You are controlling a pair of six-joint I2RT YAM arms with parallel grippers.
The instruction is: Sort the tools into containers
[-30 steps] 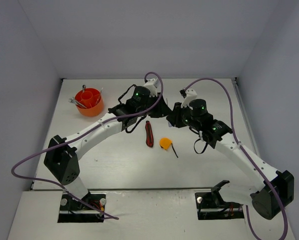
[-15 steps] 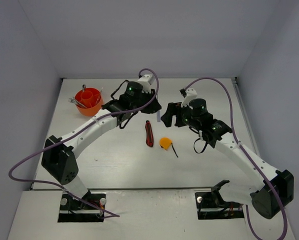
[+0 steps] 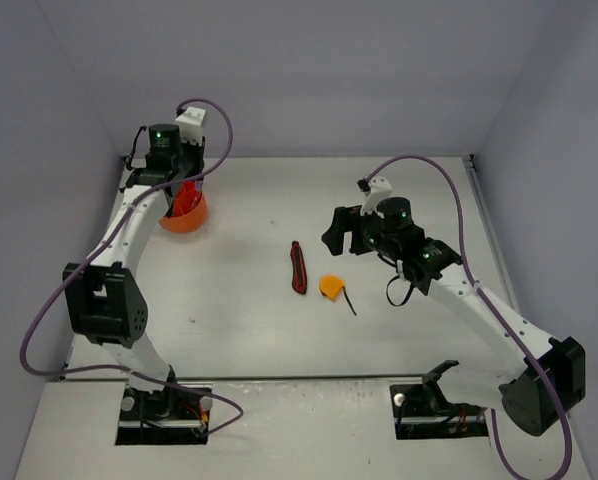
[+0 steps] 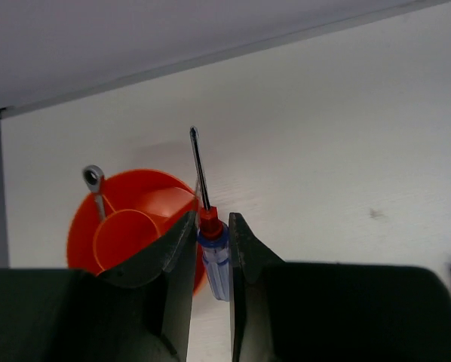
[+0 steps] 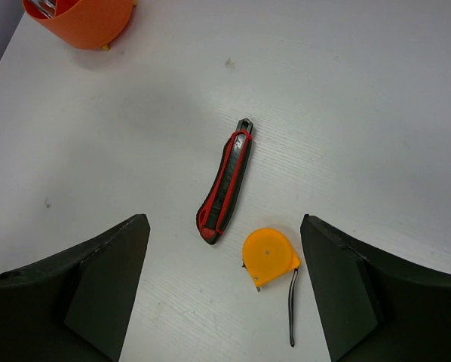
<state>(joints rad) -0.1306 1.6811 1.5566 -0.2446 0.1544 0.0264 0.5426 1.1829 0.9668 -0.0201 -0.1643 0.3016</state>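
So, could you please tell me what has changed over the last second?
The left gripper, shut on the screwdriver, swung from the middle, where it met the other arm, to the tub at the far left. The right gripper opened, hardly shifting. The red-black tool, tape measure and tub stayed put.

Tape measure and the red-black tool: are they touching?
Apart. The right wrist view shows a strip of bare table between the tape measure and the red-black tool lying beside it.
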